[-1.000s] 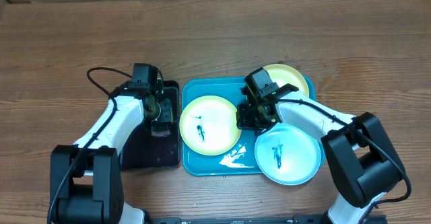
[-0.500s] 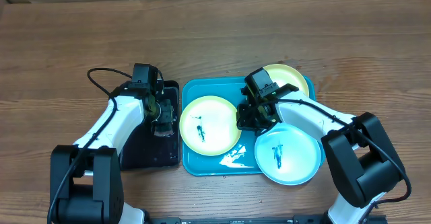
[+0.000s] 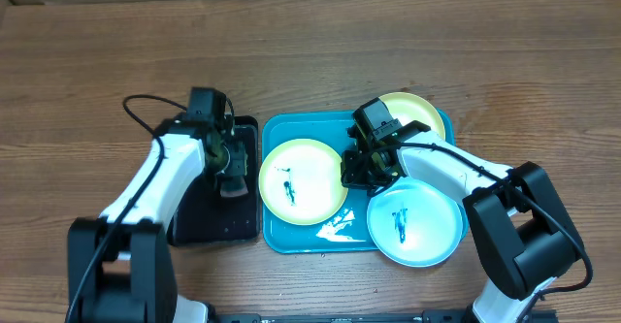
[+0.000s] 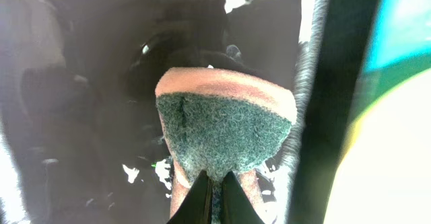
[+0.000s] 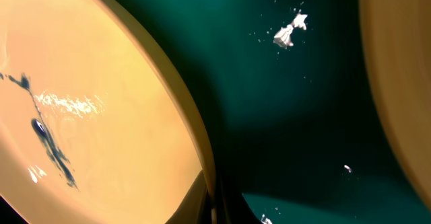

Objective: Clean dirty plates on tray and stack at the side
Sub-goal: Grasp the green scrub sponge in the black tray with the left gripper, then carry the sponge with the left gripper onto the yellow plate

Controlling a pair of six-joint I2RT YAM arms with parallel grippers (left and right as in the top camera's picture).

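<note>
The teal tray [image 3: 296,238] holds three plates. A yellow-green plate [image 3: 301,179] with a dark smear lies at its left, another yellow-green plate [image 3: 419,112] at the back right, and a light blue smeared plate [image 3: 415,222] at the front right, overhanging the rim. My right gripper [image 3: 353,173] is shut on the right rim of the left plate [image 5: 101,116]. My left gripper [image 3: 231,179] is shut on a sponge [image 4: 225,130] with a green scouring face, held over the black tray [image 3: 209,221].
The black tray lies left of the teal tray, touching it. Wet patches show on the teal tray floor [image 5: 289,29]. Bare wooden table [image 3: 310,51] surrounds both trays.
The left arm has shifted slightly, raising the sponge a little over the black tray. The right arm and the plates have not moved.
</note>
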